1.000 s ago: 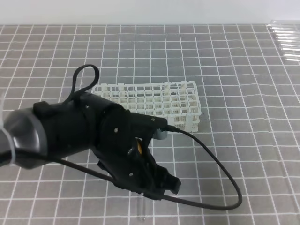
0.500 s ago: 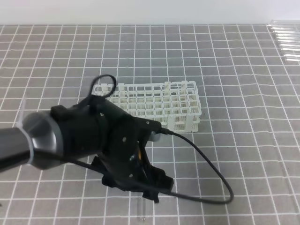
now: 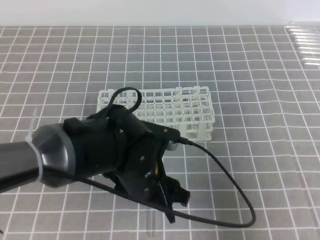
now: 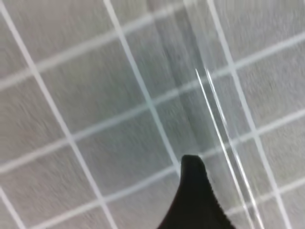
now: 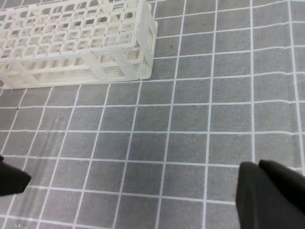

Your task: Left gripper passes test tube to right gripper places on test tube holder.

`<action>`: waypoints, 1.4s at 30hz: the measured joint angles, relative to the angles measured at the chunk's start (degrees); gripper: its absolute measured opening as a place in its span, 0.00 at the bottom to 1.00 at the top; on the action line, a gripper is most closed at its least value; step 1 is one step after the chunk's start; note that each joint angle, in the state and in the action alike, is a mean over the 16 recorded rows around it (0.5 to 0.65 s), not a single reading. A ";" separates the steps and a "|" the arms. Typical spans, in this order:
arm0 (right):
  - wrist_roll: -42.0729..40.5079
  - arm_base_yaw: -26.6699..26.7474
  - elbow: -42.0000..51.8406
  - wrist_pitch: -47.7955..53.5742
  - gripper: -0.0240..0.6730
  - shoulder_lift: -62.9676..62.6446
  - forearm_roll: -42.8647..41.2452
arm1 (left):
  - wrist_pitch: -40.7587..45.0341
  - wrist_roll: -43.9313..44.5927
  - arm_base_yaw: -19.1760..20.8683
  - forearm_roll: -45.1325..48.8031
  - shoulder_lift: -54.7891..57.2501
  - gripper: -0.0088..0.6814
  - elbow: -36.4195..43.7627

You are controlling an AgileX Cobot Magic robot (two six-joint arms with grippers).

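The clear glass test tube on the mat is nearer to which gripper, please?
Left. The left gripper hovers just over the test tube, one jaw tip beside it; the right gripper stands clear of it.

Your left gripper (image 3: 172,197) hangs low over the mat (image 3: 260,100), with the test tube (image 3: 151,226) lying just before its tips. The test tube holder (image 3: 170,107) stands behind it, well apart.

**What the views hide**

The slender clear glass test tube (image 3: 151,224) is mostly covered by the thick dark arm (image 3: 100,152). The left wrist view is blurred; only one black wedge-shaped jaw tip shows, cut by the bottom edge.
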 joint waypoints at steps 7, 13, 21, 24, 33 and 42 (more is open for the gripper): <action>0.00 0.00 0.00 0.06 0.03 0.00 0.18 | -0.62 -0.61 -0.02 1.79 2.12 0.07 -0.02; 0.00 0.00 0.00 0.19 0.03 0.00 0.28 | -1.13 -0.62 -0.02 1.88 4.13 0.07 -0.03; 0.00 0.00 0.00 0.31 0.03 0.00 0.36 | -1.47 -0.45 -0.01 1.53 5.83 0.07 -0.05; 0.00 0.00 0.00 0.31 0.03 0.00 0.40 | -1.13 -0.07 -0.01 1.44 6.43 0.07 -0.10; 0.00 0.00 0.00 0.31 0.03 0.00 0.50 | -0.10 1.36 -0.01 1.30 7.48 0.05 -0.34; 0.00 0.00 0.00 0.37 0.03 0.00 0.50 | 0.41 1.95 -0.02 1.19 7.74 0.04 -0.49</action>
